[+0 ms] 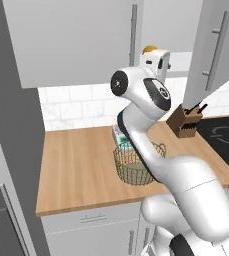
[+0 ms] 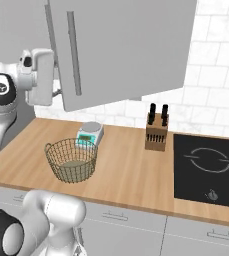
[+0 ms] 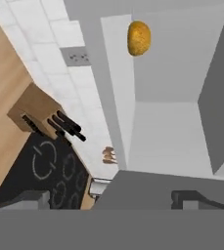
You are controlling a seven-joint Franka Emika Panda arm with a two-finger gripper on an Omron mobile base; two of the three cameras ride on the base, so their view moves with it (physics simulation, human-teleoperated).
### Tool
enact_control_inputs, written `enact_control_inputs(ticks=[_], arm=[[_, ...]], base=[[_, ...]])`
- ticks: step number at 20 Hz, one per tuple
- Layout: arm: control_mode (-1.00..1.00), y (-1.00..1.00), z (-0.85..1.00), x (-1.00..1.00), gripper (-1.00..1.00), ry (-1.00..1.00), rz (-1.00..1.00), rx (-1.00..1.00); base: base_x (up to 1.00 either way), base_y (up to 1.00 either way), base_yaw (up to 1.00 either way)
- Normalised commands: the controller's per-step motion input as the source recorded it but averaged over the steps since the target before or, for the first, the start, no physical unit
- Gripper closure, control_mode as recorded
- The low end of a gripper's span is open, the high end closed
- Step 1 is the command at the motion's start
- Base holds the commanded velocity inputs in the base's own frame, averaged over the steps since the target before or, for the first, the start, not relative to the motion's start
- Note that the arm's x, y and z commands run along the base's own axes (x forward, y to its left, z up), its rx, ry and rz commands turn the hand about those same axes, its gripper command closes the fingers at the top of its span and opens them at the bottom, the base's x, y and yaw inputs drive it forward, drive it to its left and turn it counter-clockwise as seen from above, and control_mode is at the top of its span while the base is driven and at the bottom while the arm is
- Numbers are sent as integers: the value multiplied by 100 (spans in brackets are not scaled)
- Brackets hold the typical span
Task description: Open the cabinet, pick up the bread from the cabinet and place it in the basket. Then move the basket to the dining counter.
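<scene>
So the cabinet (image 1: 213, 45) door was swung open and the bread (image 3: 139, 37) sat on the white shelf inside. The gripper (image 3: 111, 195) was up by the opening, jaws spread wide with nothing in them. The basket (image 2: 71, 160) sat on the worktop (image 2: 126, 170) beside 1 small scale (image 2: 90, 134).

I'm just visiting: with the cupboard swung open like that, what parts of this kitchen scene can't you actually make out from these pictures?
- Bread: left base view, the robot's hand covers all but its top.
- Cabinet inside: right base view, the open door screens the shelf.
- Basket: left base view, the arm crosses its right side.
- Scale: left base view, arm and basket hide most of it.
- Pincer: hand view, just the dark tips, wide apart, nothing between.
- Knife block: only the handles show, not the blades.
</scene>
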Motion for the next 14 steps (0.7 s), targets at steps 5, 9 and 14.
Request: enact_control_inputs(ticks=[5,9,14], arm=[[-100,-77,-2,25,-100,12,-8,0],[-100,-93,7,-53,-100,-9,-3,1],[-100,-90,19,-96,-100,-25,-9,4]], base=[[0,0,0],[0,0,0],[0,0,0]])
